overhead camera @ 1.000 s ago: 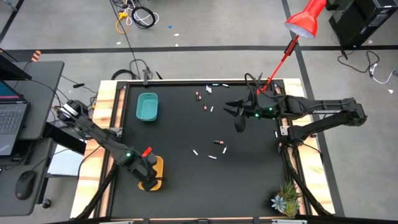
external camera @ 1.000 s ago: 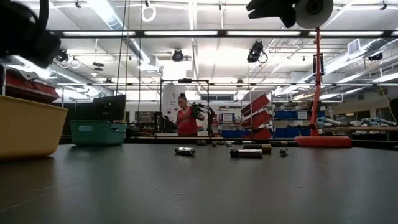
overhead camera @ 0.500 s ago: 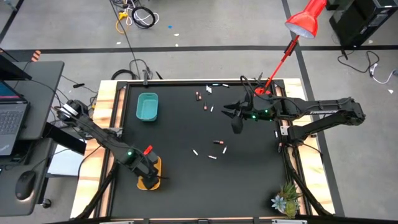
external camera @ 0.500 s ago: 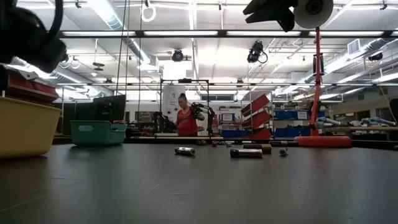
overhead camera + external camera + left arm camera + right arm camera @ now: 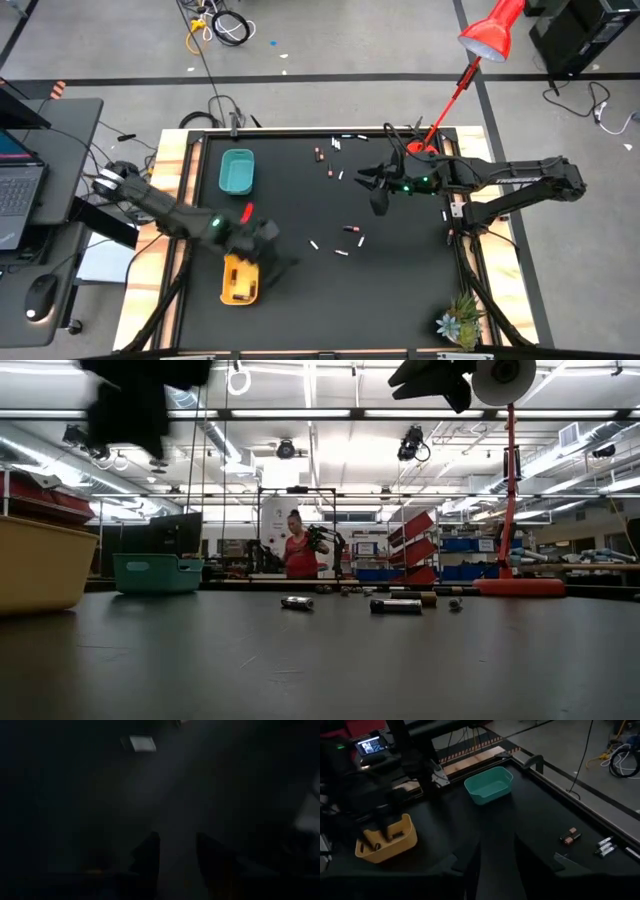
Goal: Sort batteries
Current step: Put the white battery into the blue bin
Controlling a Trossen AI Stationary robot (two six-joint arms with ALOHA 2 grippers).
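Observation:
Several batteries lie flat on the black table: a reddish pair (image 5: pixel 320 153) and whitish ones (image 5: pixel 341 175) near the far edge, and a mixed group (image 5: pixel 350 228) at mid-table. The low view shows some of them (image 5: pixel 395 605). The yellow tray (image 5: pixel 240 280) sits near the left near corner, with dark batteries (image 5: pixel 375 845) in it. The teal tray (image 5: pixel 237 170) stands at the far left. My left gripper (image 5: pixel 265 240) hovers open just beyond the yellow tray, a whitish battery (image 5: pixel 139 742) ahead of it. My right gripper (image 5: pixel 378 190) hangs open, high above the table's right half.
A red desk lamp (image 5: pixel 487 32) stands at the far right corner, its base (image 5: pixel 520 586) on the table. A small plant (image 5: pixel 460 322) sits at the near right corner. A person (image 5: pixel 298 552) stands far behind the table. Bare black surface lies between the trays and the mid-table batteries.
My left gripper has left its place over the yellow tray, rising and swinging toward the table's right and far side, so more of the tray now shows. My right gripper has hardly moved.

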